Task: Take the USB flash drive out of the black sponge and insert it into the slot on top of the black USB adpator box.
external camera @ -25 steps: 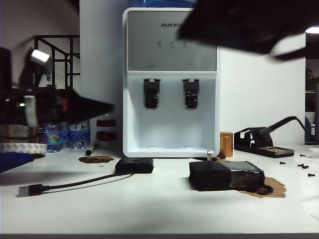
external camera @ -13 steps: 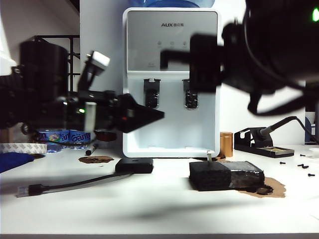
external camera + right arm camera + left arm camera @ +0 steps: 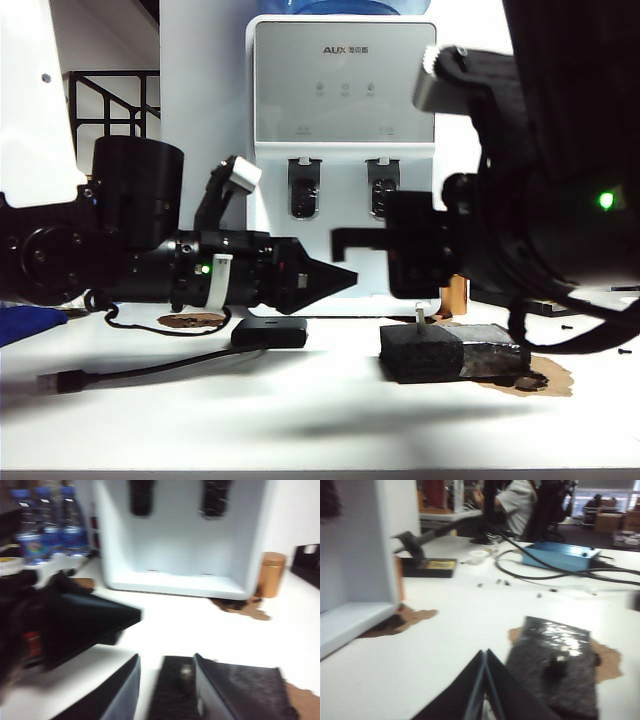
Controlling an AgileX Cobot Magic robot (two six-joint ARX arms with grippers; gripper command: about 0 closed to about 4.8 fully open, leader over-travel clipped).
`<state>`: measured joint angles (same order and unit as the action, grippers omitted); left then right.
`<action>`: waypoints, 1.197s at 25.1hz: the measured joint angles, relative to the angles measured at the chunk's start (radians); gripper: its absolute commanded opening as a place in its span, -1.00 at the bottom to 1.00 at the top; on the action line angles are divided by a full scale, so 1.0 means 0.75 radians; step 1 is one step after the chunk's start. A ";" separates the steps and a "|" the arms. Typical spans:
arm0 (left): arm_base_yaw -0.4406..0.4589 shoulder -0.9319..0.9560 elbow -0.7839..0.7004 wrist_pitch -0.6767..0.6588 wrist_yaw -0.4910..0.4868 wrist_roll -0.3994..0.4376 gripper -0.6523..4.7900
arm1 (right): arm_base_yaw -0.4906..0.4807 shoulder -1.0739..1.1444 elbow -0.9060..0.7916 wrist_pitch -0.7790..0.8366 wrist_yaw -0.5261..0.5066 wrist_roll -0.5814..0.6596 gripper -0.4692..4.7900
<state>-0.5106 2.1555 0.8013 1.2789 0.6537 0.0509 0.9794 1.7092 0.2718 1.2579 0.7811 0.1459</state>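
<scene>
the right gripper (image 3: pixel 165 690) has its two fingers spread, with nothing between them. in the right wrist view the usb flash drive (image 3: pixel 186 675) shows through the gap, slightly toward one finger, standing upright out of the black sponge (image 3: pixel 235 692) below and beyond the fingertips. its long axis is vertical, loop end up, and the lower part is sunk in the foam. in the exterior view the drive (image 3: pixel 418 319) pokes up from the sponge's (image 3: pixel 452 352) left top, and the right gripper (image 3: pixel 350 238) hangs above and a little left of it, well clear. the right arm appears the nearer one and the better lined up, so a grasp would likely need the fingers to come down astride the stick and close across its thin sides.

the left gripper (image 3: pixel 484 680) has its fingers pressed together into a wedge, holding nothing. from its tips the sponge (image 3: pixel 555 670) lies just ahead and to one side, the drive (image 3: pixel 559 659) a blurred stub on it. in the exterior view this gripper (image 3: pixel 340 279) points level toward the drive from the left, above the black usb adaptor box (image 3: pixel 270 332), whose cable (image 3: pixel 140 370) trails left to a plug.

the two grippers are near each other over the sponge's left end, so room there is tight. the white table (image 3: pixel 320 420) in front is open; a water dispenser (image 3: pixel 345 160) stands close behind. the slot cannot be made out.
</scene>
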 measured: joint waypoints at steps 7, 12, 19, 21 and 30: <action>-0.081 -0.001 0.003 0.006 0.022 0.000 -0.78 | -0.064 0.048 0.011 -0.022 -0.205 0.053 -0.16; -0.116 0.016 0.005 0.005 -0.038 0.000 -0.78 | -0.063 0.108 0.071 -0.063 -0.268 0.077 -0.25; -0.120 0.056 0.007 -0.011 -0.068 0.000 -0.78 | -0.066 0.131 0.081 -0.069 -0.154 0.087 -0.35; -0.119 0.075 0.007 -0.012 -0.091 0.000 -0.78 | -0.068 0.131 0.081 -0.058 -0.135 0.082 -0.35; -0.120 0.084 0.007 -0.045 -0.124 0.000 -0.78 | -0.191 0.130 0.089 0.113 -0.235 -0.048 -0.52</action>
<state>-0.6003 2.2189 0.8062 1.2453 0.5606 0.0509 0.8360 1.8069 0.3382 1.3430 0.6044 0.1097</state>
